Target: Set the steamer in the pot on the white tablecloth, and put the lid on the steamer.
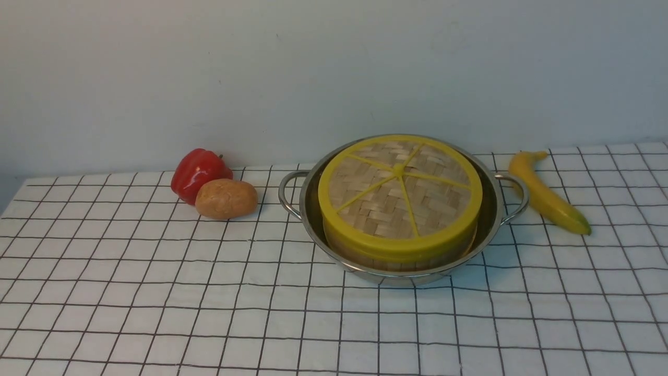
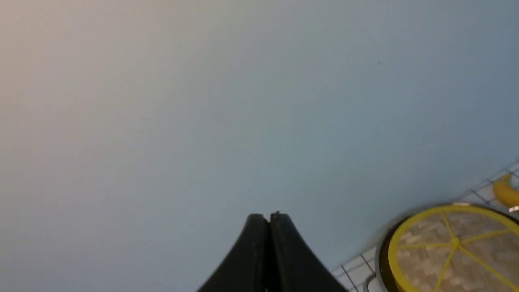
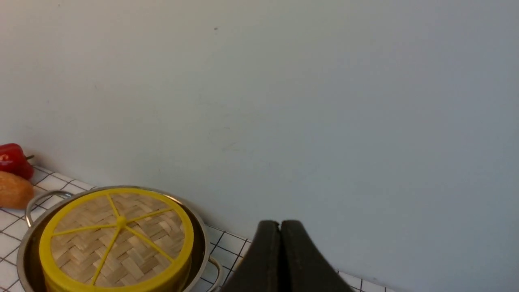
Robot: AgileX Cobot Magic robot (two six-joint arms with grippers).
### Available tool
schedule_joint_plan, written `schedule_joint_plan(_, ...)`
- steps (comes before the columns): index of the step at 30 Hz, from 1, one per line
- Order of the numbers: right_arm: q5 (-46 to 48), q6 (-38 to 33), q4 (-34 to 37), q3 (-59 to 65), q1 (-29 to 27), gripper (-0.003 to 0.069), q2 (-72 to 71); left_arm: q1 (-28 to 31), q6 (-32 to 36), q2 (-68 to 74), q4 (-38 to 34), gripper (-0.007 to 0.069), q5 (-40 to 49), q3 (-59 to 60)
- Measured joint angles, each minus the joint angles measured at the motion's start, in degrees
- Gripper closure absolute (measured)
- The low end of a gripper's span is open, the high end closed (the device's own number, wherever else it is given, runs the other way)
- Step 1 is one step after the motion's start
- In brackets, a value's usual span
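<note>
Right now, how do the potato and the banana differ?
Shape: the potato is a stubby brown oval; the banana is long, curved and yellow. Side: the potato lies left of the pot, the banana right of it. Neighbours: the potato sits close in front of the red pepper; the banana lies alone. Both rest on the white tablecloth, outside the pot.

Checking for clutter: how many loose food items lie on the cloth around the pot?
3. A red pepper and a potato in front of it sit left of the pot; a banana lies to its right. Anything inside the covered steamer is hidden.
</note>
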Motion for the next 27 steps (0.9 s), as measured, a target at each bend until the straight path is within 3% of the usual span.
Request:
schedule_joint_plan(8, -12.0, 1.4, 0.1, 19.9, 0.0, 0.0666, -7.0, 0.0, -3.1, -10.2, -0.6, 0.0648, -0.8, 25.9)
schedule_joint_plan(13, -18.7, 2.8, 1.4, 29.0, 0.0, 0.0664, -8.2, 0.0, -7.4, -21.2, -0.9, 0.0648, -14.3, 45.4)
schedule_joint_plan(20, -25.5, 3.2, 2.9, 32.8, 0.0, 0.0661, -8.2, 0.0, -15.3, -33.1, 0.0, 0.0639, -27.8, 62.4)
schedule_joint_plan(27, -27.0, 3.3, 2.9, 32.9, 0.0, 0.0657, -8.3, 0.0, -24.6, -41.6, 2.0, 0.0636, -29.8, 71.3)
